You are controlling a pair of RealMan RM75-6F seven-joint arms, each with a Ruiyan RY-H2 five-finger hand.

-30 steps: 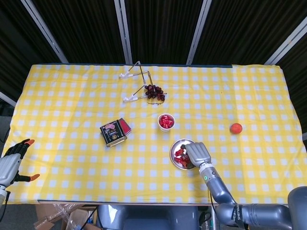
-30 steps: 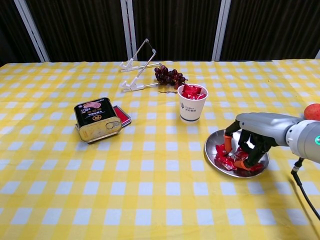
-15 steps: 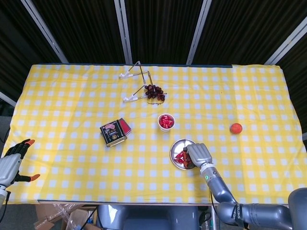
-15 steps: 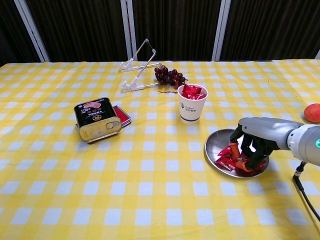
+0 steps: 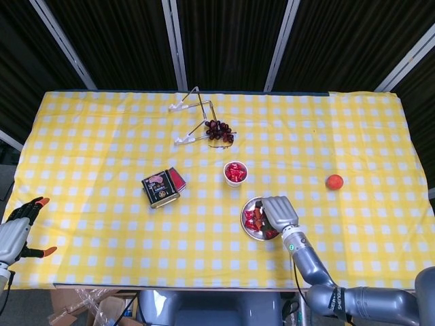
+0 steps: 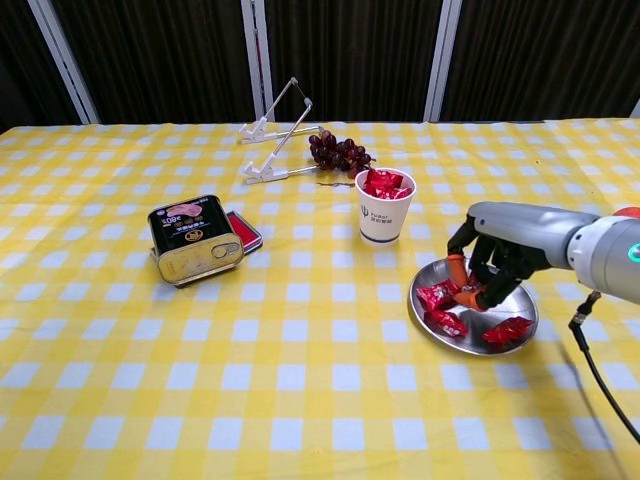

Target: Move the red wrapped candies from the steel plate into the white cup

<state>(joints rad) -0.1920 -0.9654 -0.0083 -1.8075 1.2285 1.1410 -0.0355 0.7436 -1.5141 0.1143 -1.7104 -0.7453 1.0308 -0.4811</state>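
Note:
The steel plate (image 6: 497,310) (image 5: 245,210) lies right of centre near the table's front edge, with three red wrapped candies (image 6: 447,322) loose on it. My right hand (image 6: 503,252) (image 5: 279,212) hovers low over the plate's far side, fingers curled down, pinching a red candy (image 6: 468,290) at its orange tips. Just behind the plate stands the white cup (image 6: 384,218) (image 5: 235,178), holding several red candies (image 6: 384,184). My left hand (image 5: 15,234) hangs open off the table's front left corner, seen only in the head view.
A tin can (image 6: 195,240) with a red lid beside it sits left of centre. Dark grapes (image 6: 340,153) and a white wire stand (image 6: 275,135) lie behind the cup. A peach (image 5: 334,181) rests to the right, beyond my right forearm.
My right hand rose from the plate's bottom and shifted toward its far edge near the cup, fingers curling in. The candies on the plate got nudged. The left hand stayed still.

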